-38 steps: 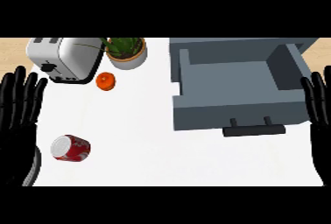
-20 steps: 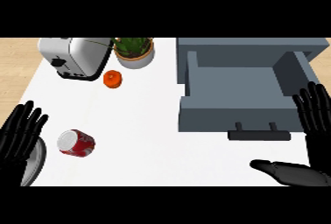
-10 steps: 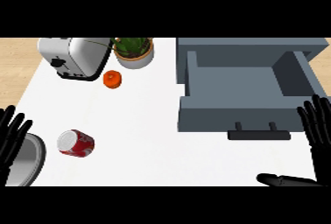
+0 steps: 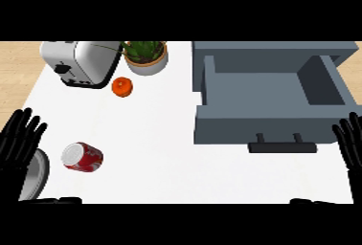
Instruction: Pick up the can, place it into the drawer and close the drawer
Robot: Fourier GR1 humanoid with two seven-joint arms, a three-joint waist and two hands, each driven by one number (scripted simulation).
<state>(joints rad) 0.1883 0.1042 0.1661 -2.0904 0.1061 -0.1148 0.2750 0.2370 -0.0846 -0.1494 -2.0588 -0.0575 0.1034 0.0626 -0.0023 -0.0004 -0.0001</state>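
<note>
A red can point(image 4: 83, 156) with a pale lid lies on its side on the white counter at the lower left. The grey drawer point(image 4: 272, 125) stands pulled out at the upper right, its inside bare, its dark handle point(image 4: 283, 146) facing me. My left hand point(image 4: 19, 141) is open at the left edge, fingers up, just left of the can and apart from it. At the right edge my right hand point(image 4: 351, 143) is open too, fingers up, beside the drawer's front corner. Neither hand holds anything.
A silver toaster point(image 4: 79, 61) stands at the back left, a potted plant point(image 4: 146, 55) beside it and an orange point(image 4: 123, 86) in front of them. The curved rim of something grey shows at the lower left.
The right hand has drawn slightly outward toward the view's side edge. The right thumb at the lower edge has almost left the view. Can and drawer have not moved.
</note>
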